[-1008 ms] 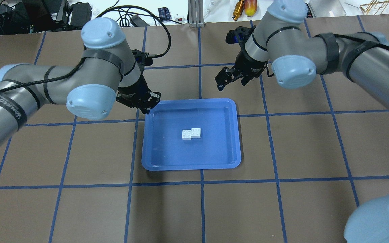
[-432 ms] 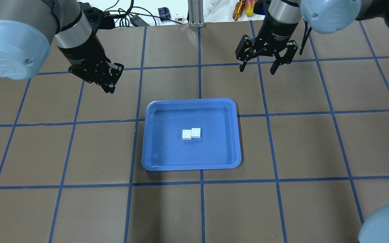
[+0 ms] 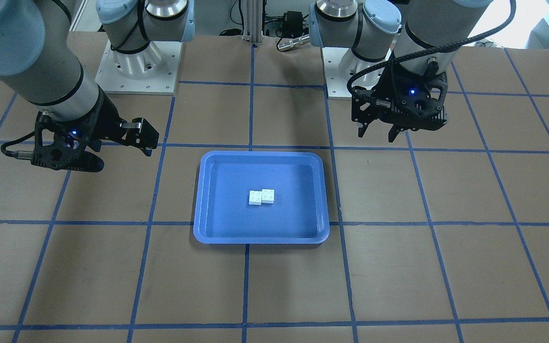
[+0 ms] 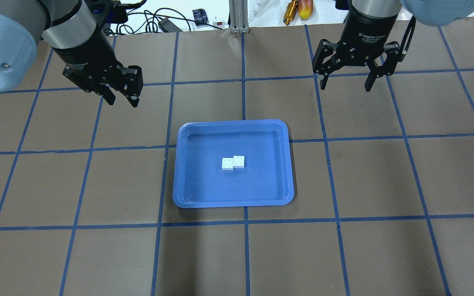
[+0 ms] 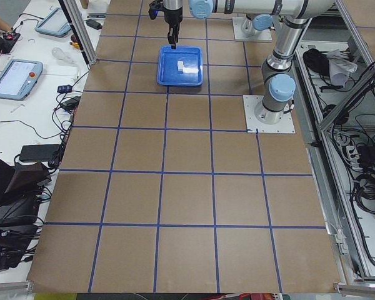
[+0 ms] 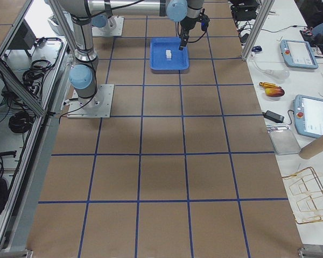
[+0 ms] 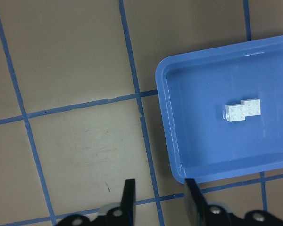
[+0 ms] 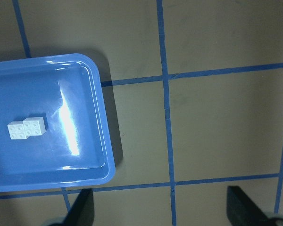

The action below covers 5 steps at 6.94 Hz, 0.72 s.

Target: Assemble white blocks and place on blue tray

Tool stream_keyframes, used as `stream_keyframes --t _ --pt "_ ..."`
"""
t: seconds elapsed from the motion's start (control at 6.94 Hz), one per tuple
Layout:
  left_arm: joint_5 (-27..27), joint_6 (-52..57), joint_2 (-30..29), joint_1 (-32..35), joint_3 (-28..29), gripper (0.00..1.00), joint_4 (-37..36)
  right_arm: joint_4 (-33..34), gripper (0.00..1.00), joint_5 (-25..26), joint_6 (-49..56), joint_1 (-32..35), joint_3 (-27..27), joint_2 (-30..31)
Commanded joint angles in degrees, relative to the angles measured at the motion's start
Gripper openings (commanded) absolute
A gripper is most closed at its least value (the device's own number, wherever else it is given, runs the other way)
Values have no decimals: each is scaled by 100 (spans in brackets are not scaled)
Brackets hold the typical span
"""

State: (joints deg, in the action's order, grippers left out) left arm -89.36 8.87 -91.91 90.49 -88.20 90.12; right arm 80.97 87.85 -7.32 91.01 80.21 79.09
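Observation:
The two white blocks (image 4: 233, 163) sit joined side by side with an offset in the middle of the blue tray (image 4: 220, 189). They also show in the front view (image 3: 261, 196) and in both wrist views (image 7: 242, 111) (image 8: 26, 129), on the tray (image 3: 255, 231) (image 7: 198, 146) (image 8: 52, 162). My left gripper (image 4: 122, 100) (image 3: 377, 136) (image 7: 160, 200) hangs open and empty beyond the tray's far left corner. My right gripper (image 4: 345, 87) (image 3: 147, 142) (image 8: 162, 209) hangs wide open and empty beyond the far right corner.
The brown table carries a grid of blue tape lines (image 4: 244, 78). Cables and small tools (image 4: 298, 10) lie past the far edge. The two arm bases (image 3: 136, 66) stand at the robot's side of the table.
Both grippers have pulled away from the tray, the left out to the far left, the right out to the far right. The blocks and the tray have not moved.

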Motion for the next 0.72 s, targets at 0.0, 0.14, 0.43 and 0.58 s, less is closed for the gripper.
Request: stream_keyframes --t 0.0,0.14,0.43,0.58 --pt "-12 9 15 -75 22 100 -3 40 100 48 -113 -22 301 290" --pt "-29 1 59 -67 31 100 6 41 100 57 -112 -22 354 457" --pt "-29 9 68 -76 31 100 15 59 100 136 89 -57 381 572" --pt "-29 9 59 -76 31 100 23 102 100 197 377 -83 381 590"
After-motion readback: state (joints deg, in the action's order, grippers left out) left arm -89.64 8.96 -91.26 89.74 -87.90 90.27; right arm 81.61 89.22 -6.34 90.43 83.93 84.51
